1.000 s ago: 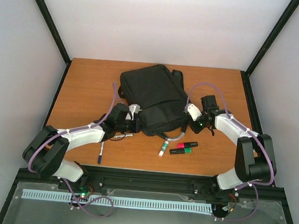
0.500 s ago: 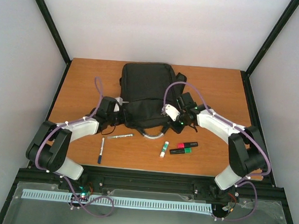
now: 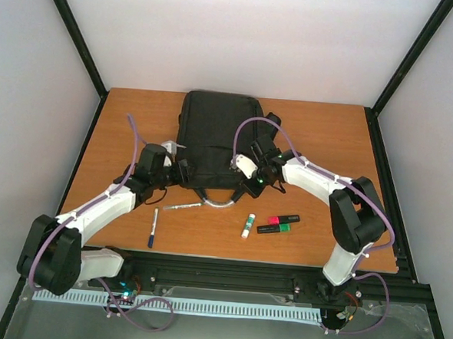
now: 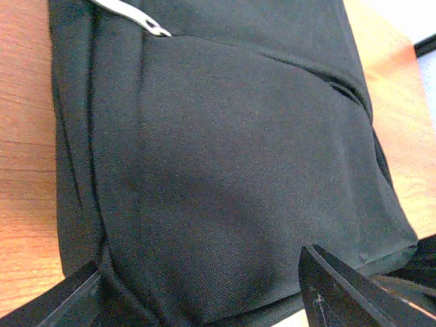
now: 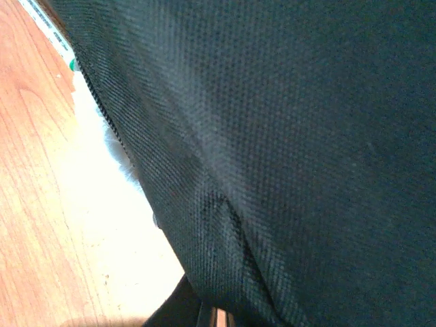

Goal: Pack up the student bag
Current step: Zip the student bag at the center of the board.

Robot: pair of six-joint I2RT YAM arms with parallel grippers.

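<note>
The student bag [image 3: 217, 138] lies flat against the middle of the tabletop's [image 3: 336, 145] far edge. Its grey loop handle [image 3: 218, 203] points toward the near edge, so the end that faces the arms is the one they can reach. No open compartment shows in any view, and a pale zip pull [image 4: 129, 13] lies flat on the fabric.

The left gripper [image 3: 179, 171] sits at the bag's near-left corner. In its wrist view the jaws stand spread wide, one on each side of that corner, with black fabric between them but not pinched. The right gripper [image 3: 249, 182] is at the bag's near-right side. Its jaws are pressed together, and its camera is filled with black weave. A crease runs down toward the fingertips, so I judge that it is pinching a fold of the bag, probably to hold the bag in place or lift a flap while the other arm works. With one arm on each side, the bag is held only by the right gripper.

By count there is one bag, and five small things lie loose near the middle of the tabletop's near edge:
- two pens, a silver pen [image 3: 182, 206] just beside the handle and a blue-capped pen [image 3: 153, 228] nearer the edge
- one glue stick [image 3: 247, 225] with a green label
- two highlighters lying side by side, a pink highlighter [image 3: 284, 219] and a green highlighter [image 3: 274, 228]

None of the five is in the bag, so packing looks barely begun.
</note>
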